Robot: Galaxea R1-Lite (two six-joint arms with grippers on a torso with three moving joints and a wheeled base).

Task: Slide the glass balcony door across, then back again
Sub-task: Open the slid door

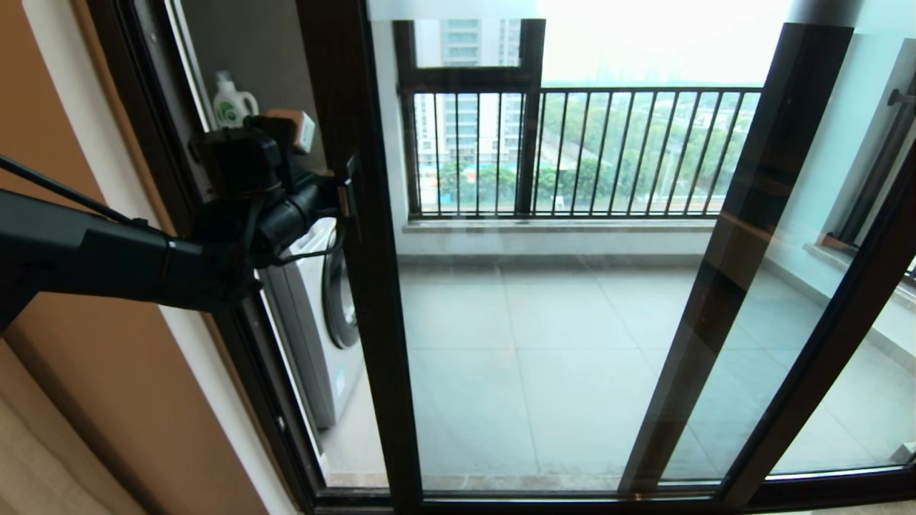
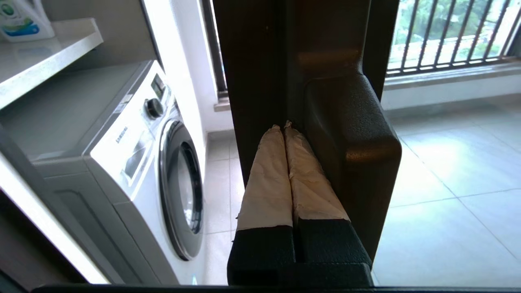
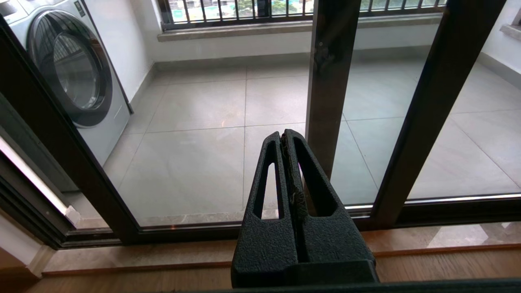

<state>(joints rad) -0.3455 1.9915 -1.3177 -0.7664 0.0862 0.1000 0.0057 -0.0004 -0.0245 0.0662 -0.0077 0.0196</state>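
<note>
The glass balcony door (image 1: 544,336) stands slid partly aside, its dark left upright (image 1: 361,286) bordering an open gap. My left gripper (image 1: 343,192) reaches in from the left at handle height. In the left wrist view the left gripper (image 2: 283,127) is shut, with its tape-wrapped fingertips (image 2: 270,162) pressed together. Their tips rest against the upright (image 2: 252,81), right beside the dark handle (image 2: 352,134), and hold nothing. The right gripper (image 3: 283,134) hangs low in front of the door's bottom rail, shut and empty. It is out of the head view.
Through the gap stand a white washing machine (image 1: 318,322) and a detergent bottle (image 1: 230,104) on a shelf. A second dark-framed glass panel (image 1: 744,250) overlaps on the right. The black-barred railing window (image 1: 587,150) is beyond. An orange-brown wall (image 1: 107,372) flanks the left.
</note>
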